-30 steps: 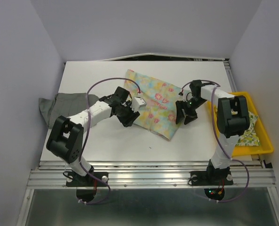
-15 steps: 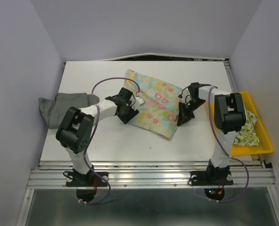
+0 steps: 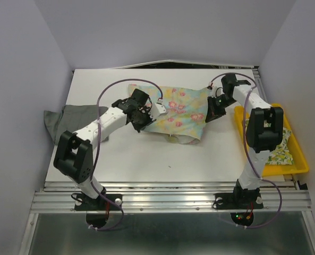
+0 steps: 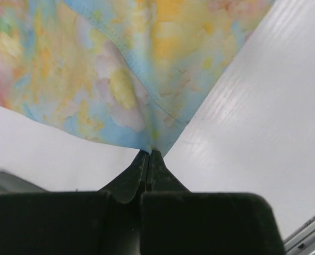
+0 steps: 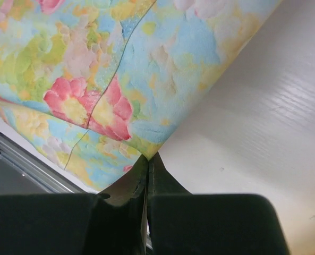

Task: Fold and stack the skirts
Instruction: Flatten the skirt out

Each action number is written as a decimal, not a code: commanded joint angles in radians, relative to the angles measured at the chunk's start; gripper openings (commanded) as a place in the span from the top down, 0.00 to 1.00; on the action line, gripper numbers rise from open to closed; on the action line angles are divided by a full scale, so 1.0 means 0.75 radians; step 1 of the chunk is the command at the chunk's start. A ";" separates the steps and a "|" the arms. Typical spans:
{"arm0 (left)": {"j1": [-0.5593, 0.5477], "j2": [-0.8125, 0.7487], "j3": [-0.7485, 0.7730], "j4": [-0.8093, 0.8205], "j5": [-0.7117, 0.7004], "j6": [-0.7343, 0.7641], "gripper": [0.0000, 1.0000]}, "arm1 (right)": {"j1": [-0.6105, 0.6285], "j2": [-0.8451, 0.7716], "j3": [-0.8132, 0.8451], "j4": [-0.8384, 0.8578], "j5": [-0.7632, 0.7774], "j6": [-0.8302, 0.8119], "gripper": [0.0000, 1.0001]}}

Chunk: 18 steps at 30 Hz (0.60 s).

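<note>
The pastel yellow-blue skirt with pink flowers hangs stretched between both grippers at the middle of the table, its lower fold sagging onto the surface. My left gripper is shut on its left corner; in the left wrist view the cloth rises from the closed left gripper. My right gripper is shut on the right corner; the right wrist view shows the flowered cloth pinched at the right gripper. A grey skirt lies flat at the table's left edge. A pale green-yellow print skirt lies in the tray.
A yellow plastic tray sits at the right edge of the white table. Purple cables loop over both arms. A metal rail runs along the near table edge. Walls enclose the left, right and back sides.
Both grippers closed on the flowered skirt's near corners and carried them up and toward the back, folding it; the right arm swung furthest back.
</note>
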 commanded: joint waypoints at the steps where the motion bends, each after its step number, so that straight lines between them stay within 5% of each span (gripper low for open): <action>1: 0.005 -0.122 0.115 -0.336 0.089 0.183 1.00 | -0.036 -0.112 0.087 -0.074 0.086 -0.176 0.99; 6: 0.003 0.019 0.317 -0.496 0.309 0.216 0.97 | -0.011 -0.145 0.032 0.005 0.233 -0.256 0.93; 7: 0.001 0.064 0.374 -0.516 0.334 0.165 0.97 | -0.011 -0.147 0.024 0.012 0.258 -0.254 0.87; 8: 0.001 0.156 0.490 -0.553 0.369 0.142 0.96 | 0.003 -0.137 0.022 0.030 0.339 -0.256 0.66; 10: 0.007 0.230 0.585 -0.568 0.386 0.118 0.92 | 0.003 -0.121 0.028 0.044 0.403 -0.248 0.42; 12: 0.021 0.330 0.714 -0.543 0.379 0.058 0.93 | 0.003 -0.115 0.036 0.065 0.444 -0.235 0.34; 18: 0.115 0.634 1.098 -0.606 0.404 -0.070 0.98 | 0.003 -0.172 0.044 -0.117 0.182 -0.392 0.36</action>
